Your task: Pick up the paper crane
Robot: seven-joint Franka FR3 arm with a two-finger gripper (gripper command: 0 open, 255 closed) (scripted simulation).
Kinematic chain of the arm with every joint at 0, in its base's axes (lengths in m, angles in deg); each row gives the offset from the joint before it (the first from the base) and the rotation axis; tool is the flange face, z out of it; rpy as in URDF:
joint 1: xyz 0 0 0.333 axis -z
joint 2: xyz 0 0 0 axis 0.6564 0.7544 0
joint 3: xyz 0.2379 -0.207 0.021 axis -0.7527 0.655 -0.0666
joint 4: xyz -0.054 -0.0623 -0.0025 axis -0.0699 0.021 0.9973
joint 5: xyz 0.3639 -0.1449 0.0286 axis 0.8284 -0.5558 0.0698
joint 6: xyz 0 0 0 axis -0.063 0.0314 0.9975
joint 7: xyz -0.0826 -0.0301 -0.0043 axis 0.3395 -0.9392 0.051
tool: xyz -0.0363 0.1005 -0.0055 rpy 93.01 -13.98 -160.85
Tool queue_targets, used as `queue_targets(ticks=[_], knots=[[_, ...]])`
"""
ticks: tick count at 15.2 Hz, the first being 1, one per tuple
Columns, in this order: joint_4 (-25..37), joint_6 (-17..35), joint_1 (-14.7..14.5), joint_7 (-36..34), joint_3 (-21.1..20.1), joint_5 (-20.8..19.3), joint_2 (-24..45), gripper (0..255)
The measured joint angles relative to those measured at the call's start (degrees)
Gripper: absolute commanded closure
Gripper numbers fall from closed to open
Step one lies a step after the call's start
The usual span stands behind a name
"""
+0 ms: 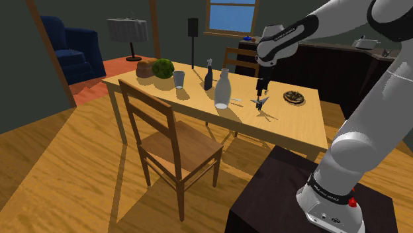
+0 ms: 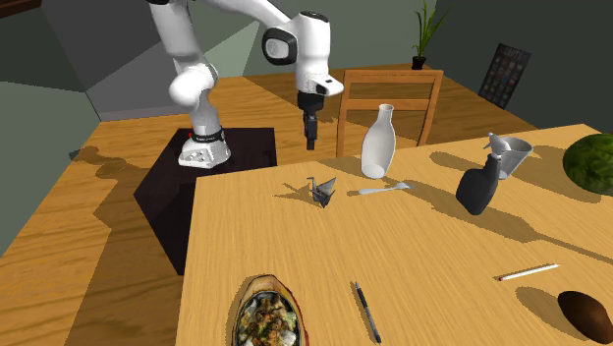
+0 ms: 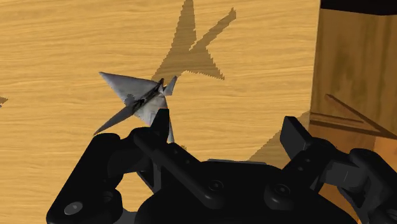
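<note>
Looking down along the claw (image 3: 219, 130), we saw the paper crane (image 3: 143, 98) as a small grey-white fold with sharp pointed wings and dark creases. It stood on the light, wood-grained surface (image 3: 63, 44) and threw a jagged shadow. It sat near the surface's edge by the dark stand (image 2: 246, 147), beside a smooth white bottle (image 2: 378, 143), while the all-black claw hung above it, fingers spread wide, gripping nothing.
</note>
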Motion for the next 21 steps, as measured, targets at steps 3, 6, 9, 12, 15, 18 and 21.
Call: queue_targets(ticks=[3,6,9,12,15,18,21], knots=[[4.35,2.49,1.09,4.35,1.88,3.31,7.31,0],[8.01,4.43,2.45,7.78,2.56,6.63,13.69,0],[13.02,5.29,4.64,11.43,2.63,10.20,20.34,0],[13.78,7.01,5.67,12.80,2.38,11.65,23.13,0],[13.17,9.12,6.14,13.36,2.06,12.51,24.76,0],[12.99,10.45,6.44,13.68,1.76,13.16,26.00,255],[12.97,10.72,6.49,13.76,1.70,13.27,26.12,255]])
